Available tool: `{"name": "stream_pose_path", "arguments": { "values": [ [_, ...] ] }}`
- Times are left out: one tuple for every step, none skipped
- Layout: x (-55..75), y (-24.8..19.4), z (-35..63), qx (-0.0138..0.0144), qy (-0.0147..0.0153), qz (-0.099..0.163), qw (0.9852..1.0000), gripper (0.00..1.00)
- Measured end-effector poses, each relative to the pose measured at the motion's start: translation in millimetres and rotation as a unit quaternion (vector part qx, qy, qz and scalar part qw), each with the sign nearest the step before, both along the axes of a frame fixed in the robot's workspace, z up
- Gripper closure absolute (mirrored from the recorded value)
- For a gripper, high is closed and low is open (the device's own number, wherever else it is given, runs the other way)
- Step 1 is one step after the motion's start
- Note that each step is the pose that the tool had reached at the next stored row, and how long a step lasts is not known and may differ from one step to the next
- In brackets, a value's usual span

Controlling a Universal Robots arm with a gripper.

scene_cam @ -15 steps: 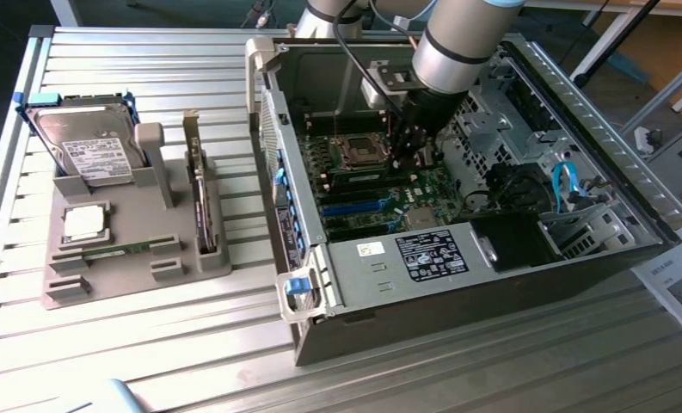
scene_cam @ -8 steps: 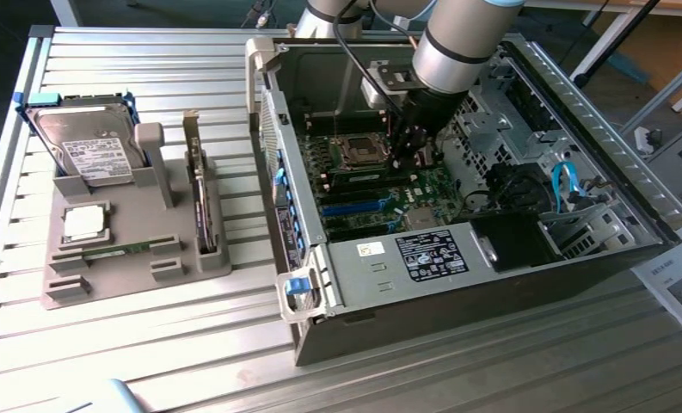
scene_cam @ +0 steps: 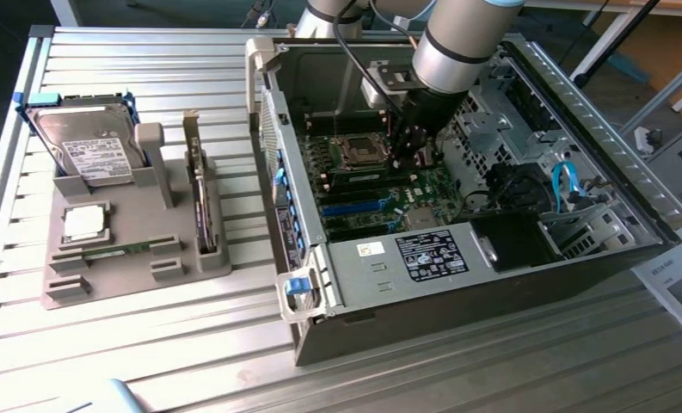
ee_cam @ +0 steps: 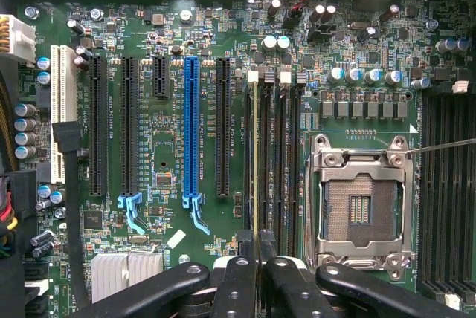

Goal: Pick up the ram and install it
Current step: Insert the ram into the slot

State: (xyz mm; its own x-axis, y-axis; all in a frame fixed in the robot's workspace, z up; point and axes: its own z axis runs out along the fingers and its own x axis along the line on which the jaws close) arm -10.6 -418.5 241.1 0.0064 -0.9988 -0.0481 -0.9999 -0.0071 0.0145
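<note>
The ram (ee_cam: 256,154) stands edge-on in your hand (ee_cam: 258,282), which is closed narrow around its near end. It sits over a memory slot (ee_cam: 255,110) in the bank beside the empty processor socket (ee_cam: 361,199), inside the open computer case (scene_cam: 353,301). Whether it has entered the slot, I cannot tell. You appear to be at the seating step, which calls for a straight, even push in line with the slot.

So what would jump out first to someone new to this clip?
The gripper reaches into the open computer case, shut on the ram, held edge-on at the memory slots beside the empty CPU socket. At the exterior view's left, a hard drive sits in a grey fixture.
</note>
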Motion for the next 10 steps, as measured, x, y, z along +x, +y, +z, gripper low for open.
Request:
{"name": "stream_pose_path", "arguments": {
  "values": [
    [0.0,0.0,0.0,0.0000,0.0000,0.000,1.0000,0.88],
    [0.0,0.0,0.0,0.0000,0.0000,-0.001,1.0000,0.88],
    [0.0,0.0,0.0,0.0000,0.0000,-0.002,1.0000,0.88],
    [0.0,0.0,0.0,0.0000,0.0000,-0.003,1.0000,0.88],
    [0.0,0.0,0.0,0.0000,0.0000,-0.004,1.0000,0.88],
    [0.0,0.0,0.0,0.0000,0.0000,-0.005,1.0000,0.88],
    [0.0,0.0,0.0,0.0000,0.0000,-0.006,1.0000,0.88],
    [0.0,0.0,0.0,0.0000,0.0000,-0.006,1.0000,0.88],
    [0.0,0.0,0.0,0.0000,0.0000,-0.006,1.0000,0.88],
    [0.0,0.0,0.0,0.0000,0.0000,-0.006,1.0000,0.88]
  ]
}}
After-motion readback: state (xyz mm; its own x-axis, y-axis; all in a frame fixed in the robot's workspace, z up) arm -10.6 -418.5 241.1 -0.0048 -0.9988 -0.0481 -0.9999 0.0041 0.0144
